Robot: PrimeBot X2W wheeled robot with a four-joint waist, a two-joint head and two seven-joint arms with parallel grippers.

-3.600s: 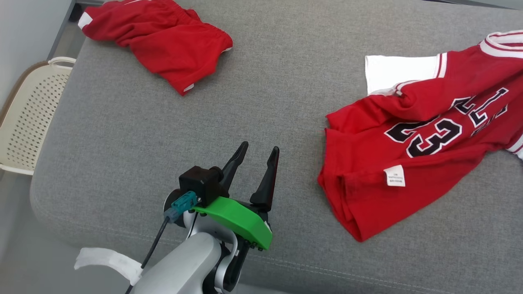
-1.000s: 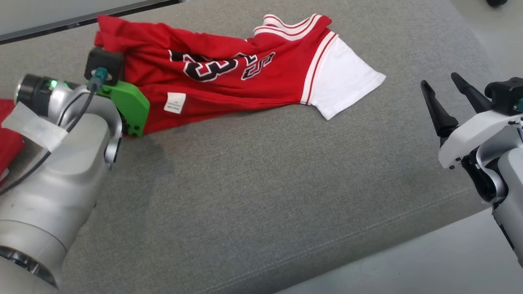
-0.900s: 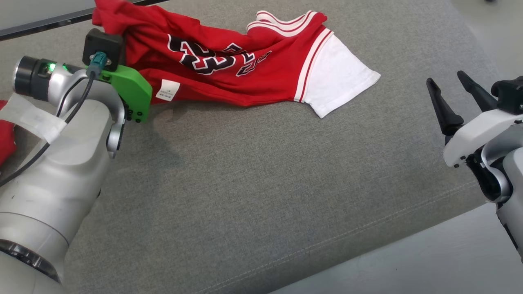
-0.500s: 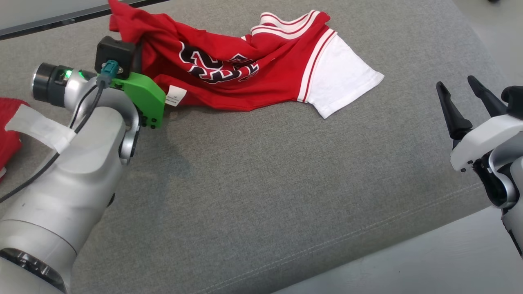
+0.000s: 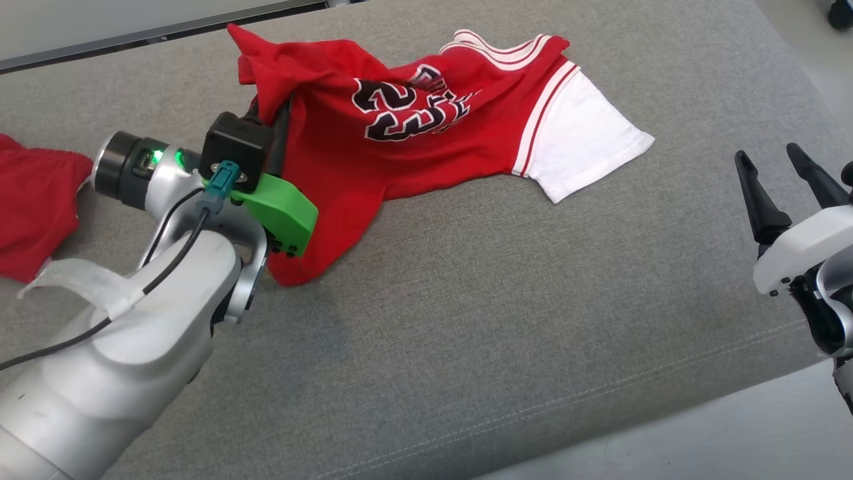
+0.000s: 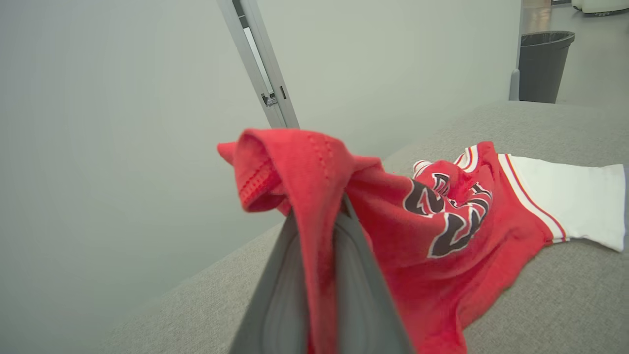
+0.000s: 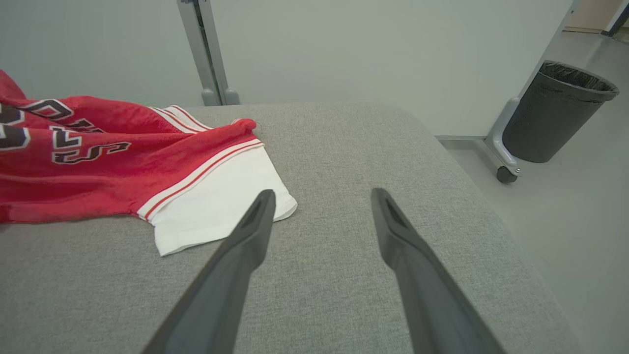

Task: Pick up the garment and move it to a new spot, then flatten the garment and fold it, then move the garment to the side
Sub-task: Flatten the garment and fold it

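Note:
The garment (image 5: 426, 140) is a red jersey with white sleeves and black lettering, lying on the grey cushion (image 5: 466, 333). My left gripper (image 5: 270, 110) is shut on its hem corner and holds that end lifted, so the cloth drapes over the fingers (image 6: 280, 295) in the left wrist view, where the garment (image 6: 442, 231) trails off to the right. The white sleeve (image 5: 586, 143) still rests flat. My right gripper (image 5: 770, 163) stands open at the right edge, apart from the cloth. In the right wrist view the right gripper (image 7: 322, 196) points past the sleeve (image 7: 216, 201).
Another red garment (image 5: 33, 200) lies at the far left of the cushion. A dark waste bin (image 7: 555, 113) stands on the floor to the right. A wall with a metal post (image 7: 206, 54) runs behind the cushion. The cushion's front edge (image 5: 600, 413) runs along the lower right.
My left gripper has carried the held hem toward the right and nearer, bunching the jersey so its number panel tilts up. The right gripper stays open.

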